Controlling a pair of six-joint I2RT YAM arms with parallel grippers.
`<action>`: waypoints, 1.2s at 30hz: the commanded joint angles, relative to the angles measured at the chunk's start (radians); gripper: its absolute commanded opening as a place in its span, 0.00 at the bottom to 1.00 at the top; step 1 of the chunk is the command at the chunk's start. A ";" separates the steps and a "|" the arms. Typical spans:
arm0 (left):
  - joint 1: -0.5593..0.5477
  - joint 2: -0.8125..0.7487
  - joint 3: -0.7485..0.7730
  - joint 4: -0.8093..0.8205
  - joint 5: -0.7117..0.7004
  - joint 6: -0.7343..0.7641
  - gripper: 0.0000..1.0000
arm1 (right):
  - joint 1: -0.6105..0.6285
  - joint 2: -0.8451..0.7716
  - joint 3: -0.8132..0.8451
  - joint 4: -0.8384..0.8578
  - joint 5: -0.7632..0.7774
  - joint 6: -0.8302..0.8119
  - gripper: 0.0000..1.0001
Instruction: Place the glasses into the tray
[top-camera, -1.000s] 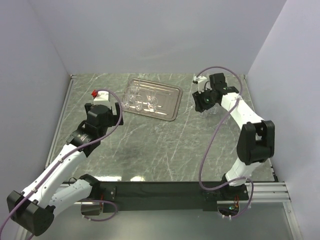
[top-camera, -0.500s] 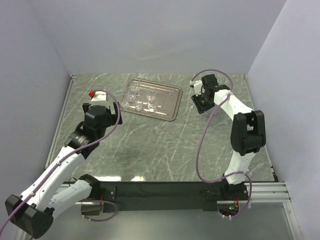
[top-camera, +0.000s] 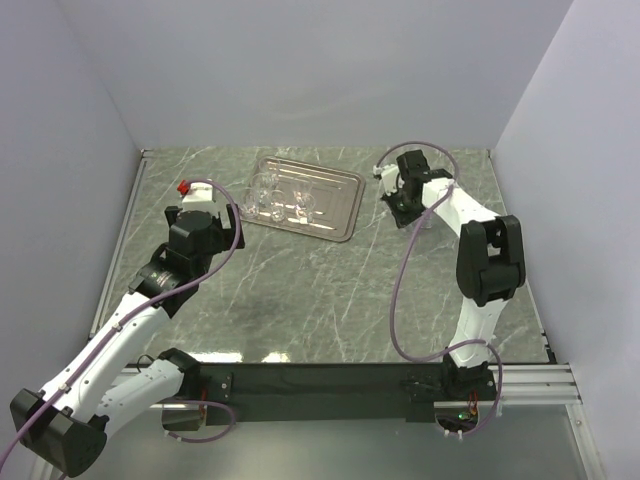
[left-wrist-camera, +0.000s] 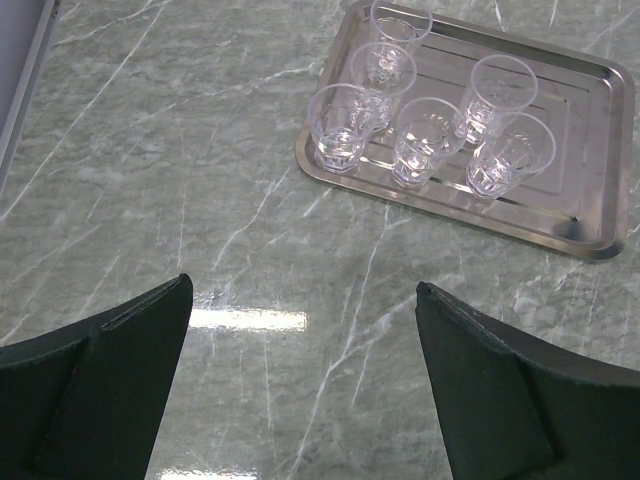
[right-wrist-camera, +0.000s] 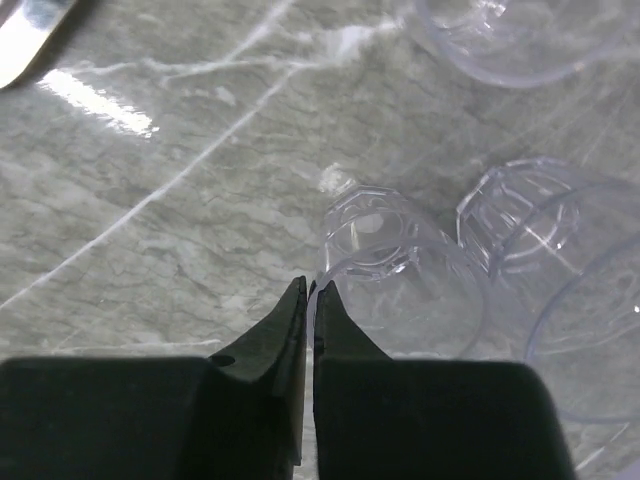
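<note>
Black fingers of the left pincer (left-wrist-camera: 302, 300) stand spread wide and hold nothing, hovering over bare worktop (left-wrist-camera: 150, 150); from its wrist view the tray (left-wrist-camera: 560, 232) lies at 1 o'clock, well apart. Six glasses (left-wrist-camera: 425, 140) stand in the tray, bunched toward its 9 o'clock end, each upright with its mouth up; the 3 o'clock half looks bare. In the top view the tray's long axis runs roughly 9 to 3, its right end dipped slightly toward 4.

At 3 o'clock of the tray, the right pincer (right-wrist-camera: 309, 290) is down among the leftover glasses on the worktop; its fingers are pressed together with only a sliver between them, their tips at the 9 o'clock rim of the nearest glass (right-wrist-camera: 400, 275). Whether that glass's wall sits in the sliver I cannot tell. Two more glasses (right-wrist-camera: 530, 225) stand just beside it, at 2 and 12 o'clock; all appear upright, mouths toward the camera.

My judgement: the step in hand is picking the next glass on the right; the next move calls for a sure hold on its rim, a straight lift clear of its neighbours, then a carry toward 9 o'clock to the tray's bare half.
</note>
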 joint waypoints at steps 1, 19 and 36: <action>0.003 -0.017 -0.007 0.037 -0.016 0.018 0.99 | 0.029 -0.018 0.053 -0.072 -0.075 -0.062 0.00; 0.006 -0.027 -0.017 0.049 -0.056 0.024 1.00 | 0.213 0.117 0.443 -0.142 -0.130 -0.226 0.00; 0.023 -0.010 -0.023 0.063 -0.047 0.031 0.99 | 0.336 0.433 0.763 -0.006 0.018 -0.237 0.08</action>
